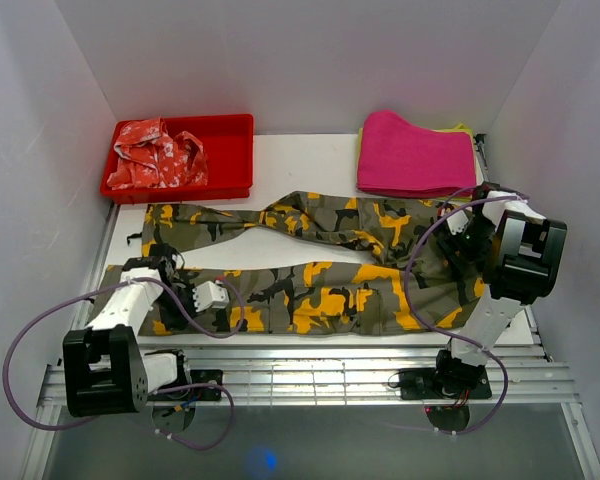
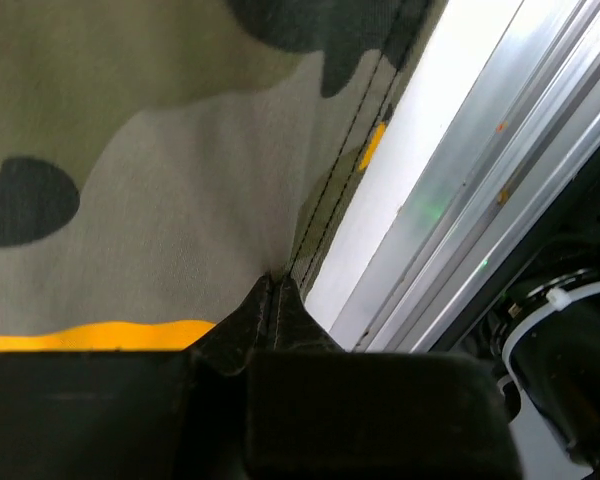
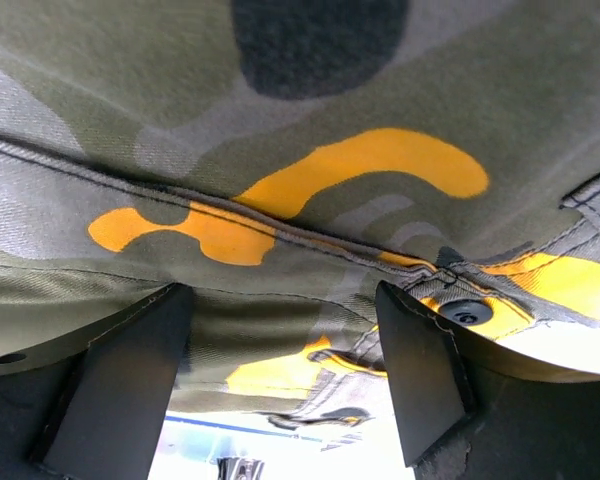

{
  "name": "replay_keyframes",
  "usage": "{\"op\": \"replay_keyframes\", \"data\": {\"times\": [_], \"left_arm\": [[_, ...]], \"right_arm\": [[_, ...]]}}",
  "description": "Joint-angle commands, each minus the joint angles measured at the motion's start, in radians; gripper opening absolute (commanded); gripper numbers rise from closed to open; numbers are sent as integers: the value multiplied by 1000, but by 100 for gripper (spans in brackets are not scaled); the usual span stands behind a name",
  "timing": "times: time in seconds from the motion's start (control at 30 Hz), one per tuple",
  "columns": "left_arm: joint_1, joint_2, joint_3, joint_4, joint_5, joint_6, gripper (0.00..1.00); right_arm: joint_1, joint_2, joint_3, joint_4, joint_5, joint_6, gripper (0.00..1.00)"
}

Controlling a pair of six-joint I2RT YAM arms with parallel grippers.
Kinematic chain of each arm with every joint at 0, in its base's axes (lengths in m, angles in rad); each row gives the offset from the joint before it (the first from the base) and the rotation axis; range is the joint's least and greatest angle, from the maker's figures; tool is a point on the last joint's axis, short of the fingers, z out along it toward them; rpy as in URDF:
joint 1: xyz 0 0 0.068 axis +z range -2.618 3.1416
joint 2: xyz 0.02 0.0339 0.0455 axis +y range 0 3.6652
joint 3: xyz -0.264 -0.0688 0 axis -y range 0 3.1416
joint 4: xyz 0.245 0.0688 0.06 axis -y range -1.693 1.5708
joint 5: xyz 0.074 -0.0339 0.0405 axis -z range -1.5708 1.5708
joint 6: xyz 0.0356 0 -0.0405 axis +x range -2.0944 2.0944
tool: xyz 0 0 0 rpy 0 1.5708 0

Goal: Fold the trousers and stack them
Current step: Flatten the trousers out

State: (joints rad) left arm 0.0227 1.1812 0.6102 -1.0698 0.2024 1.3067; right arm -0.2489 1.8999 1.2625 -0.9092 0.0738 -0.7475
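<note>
The left jaws sit together, apparently pinching the trousers (image 1: pixel 320 298) at the near leg's edge; the right jaws stand apart against waistband cloth.

The white table (image 1: pixel 315 160) carried the camouflage trousers (image 1: pixel 320 290) spread flat across its near half, legs running left, with a red tray (image 1: pixel 180 190) at its far left and a folded pink cloth (image 1: pixel 410 155) at its far right.

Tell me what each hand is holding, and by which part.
The left hand pinches the trousers at the near leg's edge seam. The right hand is open at the waistband, gripping nothing.
</note>
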Motion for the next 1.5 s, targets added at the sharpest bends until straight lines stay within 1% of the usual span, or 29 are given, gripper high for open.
{"op": "replay_keyframes", "data": {"times": [0.0,0.07,0.17,0.2,0.27,0.3,0.37,0.43,0.47,0.5,0.53,0.57,0.6,0.63,0.67,0.7,0.73,0.77,0.8,0.83,0.87,0.9,0.97,1.0,1.03,1.17,1.37,1.43,1.47], "left_arm": [[106,9,51,-39,-67,140,0],[158,23,74,-47,-58,180,0],[178,23,124,-70,-17,186,0],[178,2,149,-74,1,184,8],[178,-26,175,-87,61,183,15],[178,-55,203,-97,81,181,25],[178,-75,235,-113,132,163,34],[177,-86,291,-111,158,103,43],[177,-83,315,-105,179,71,45],[177,-72,339,-99,189,-14,46],[178,-40,393,-94,209,-55,46],[178,-22,411,-78,213,-93,46],[178,-3,425,-53,210,-195,47],[178,18,436,-33,207,-234,53],[181,64,444,14,201,-274,53],[183,89,442,45,172,-318,54],[193,116,447,86,158,-396,54],[204,147,451,100,154,-429,54],[215,209,457,114,154,-464,54],[226,240,467,123,160,-498,54],[246,273,476,129,166,-551,54],[253,325,487,133,176,-570,54],[279,359,485,165,178,-612,54],[289,376,468,180,172,-619,54],[301,379,456,217,161,-627,53],[342,405,395,263,101,-633,52],[465,437,365,245,77,-571,50],[494,437,384,234,78,-537,49],[497,437,396,211,90,-525,49]], "right_arm": [[-32,31,37,90,86,-29,80],[-30,31,60,73,69,-26,80],[-29,27,116,17,8,-21,81],[-29,24,130,0,-8,-20,81],[-26,-2,169,-68,-103,-41,84],[-23,-13,175,-80,-130,-41,84],[-15,-57,193,-137,-175,-68,87],[-9,-87,204,-169,-212,-75,88],[-9,-117,215,-209,-224,-87,88],[-9,-133,216,-226,-245,-90,88],[-9,-163,215,-258,-255,-102,88],[-7,-179,203,-273,-259,-110,89],[-9,-192,190,-289,-264,-116,88],[-9,-218,173,-301,-264,-124,88],[-9,-232,154,-313,-261,-136,87],[-9,-243,94,-319,-238,-154,86],[-9,-268,60,-313,-220,-164,85],[-7,-281,20,-304,-201,-171,85],[-9,-294,-20,-274,-168,-184,84],[-9,-304,-103,-255,-149,-188,84],[-7,-323,-145,-237,-131,-191,83],[-9,-329,-182,-196,-99,-197,83],[-9,-331,-273,-148,-66,-202,83],[-13,-331,-300,-120,-7,-207,82],[-16,-326,-348,-59,16,-217,82],[-49,-291,-420,47,112,-265,82],[-154,-248,-427,113,219,-375,81],[-173,-246,-404,109,233,-386,81],[-173,-251,-394,77,231,-397,81]]}}
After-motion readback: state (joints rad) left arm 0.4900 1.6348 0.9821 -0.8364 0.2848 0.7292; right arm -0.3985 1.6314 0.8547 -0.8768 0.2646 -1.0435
